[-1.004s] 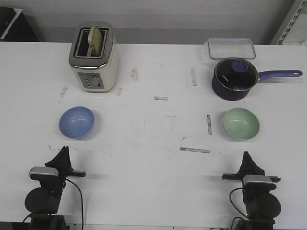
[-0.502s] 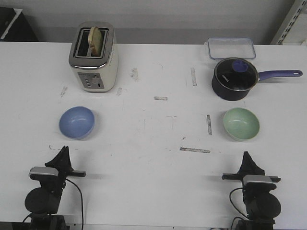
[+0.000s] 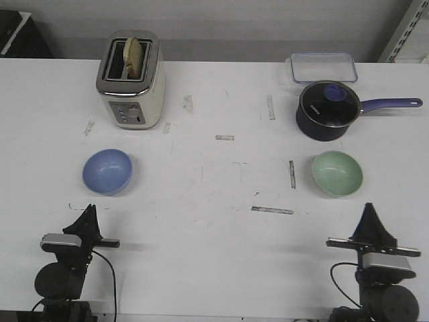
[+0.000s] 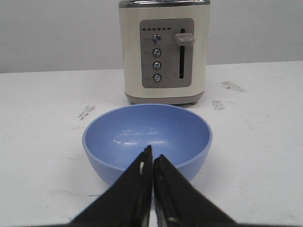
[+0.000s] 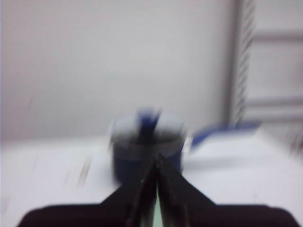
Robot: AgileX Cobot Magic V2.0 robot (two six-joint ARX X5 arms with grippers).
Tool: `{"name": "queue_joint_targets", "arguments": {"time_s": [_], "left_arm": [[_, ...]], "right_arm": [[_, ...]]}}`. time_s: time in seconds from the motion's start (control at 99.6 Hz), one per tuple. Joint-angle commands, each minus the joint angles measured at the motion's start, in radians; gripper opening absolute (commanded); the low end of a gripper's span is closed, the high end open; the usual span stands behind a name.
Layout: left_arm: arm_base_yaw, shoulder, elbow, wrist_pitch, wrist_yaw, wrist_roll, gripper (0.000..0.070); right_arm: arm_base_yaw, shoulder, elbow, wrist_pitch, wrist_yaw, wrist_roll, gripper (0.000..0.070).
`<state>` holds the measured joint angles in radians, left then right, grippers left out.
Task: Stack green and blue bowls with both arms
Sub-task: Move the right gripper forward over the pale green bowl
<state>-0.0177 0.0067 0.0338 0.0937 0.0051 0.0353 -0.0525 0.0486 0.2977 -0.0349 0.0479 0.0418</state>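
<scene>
Front view shows nothing stacked yet: both bowls sit apart on the counter (image 3: 214, 241). Left end effector (image 3: 88, 216) and right end effector (image 3: 371, 220) are pressed together, empty. Just beyond them lie the blue bowl (image 3: 107, 171) and green bowl (image 3: 337, 174).

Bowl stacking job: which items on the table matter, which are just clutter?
Job:
blue bowl
green bowl
left gripper, shut, empty
right gripper, shut, empty

Clutter:
toaster with bread in its slot
navy saucepan with glass lid
clear container
</scene>
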Motion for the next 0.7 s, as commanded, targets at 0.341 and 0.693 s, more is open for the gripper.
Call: {"name": "queue_joint_targets", "arguments": {"time_s": [0.341, 0.693], "left_arm": [[0.000, -0.002, -0.020, 0.013, 0.002, 0.002, 0.0001], [0.000, -0.002, -0.020, 0.012, 0.002, 0.002, 0.0001]], "right_arm": [[0.000, 0.600, 0.697, -0.439, 0.005, 0.010, 0.0415], [-0.102, 1.056, 0.853, -0.632, -0.054, -0.067, 0.0436]]}}
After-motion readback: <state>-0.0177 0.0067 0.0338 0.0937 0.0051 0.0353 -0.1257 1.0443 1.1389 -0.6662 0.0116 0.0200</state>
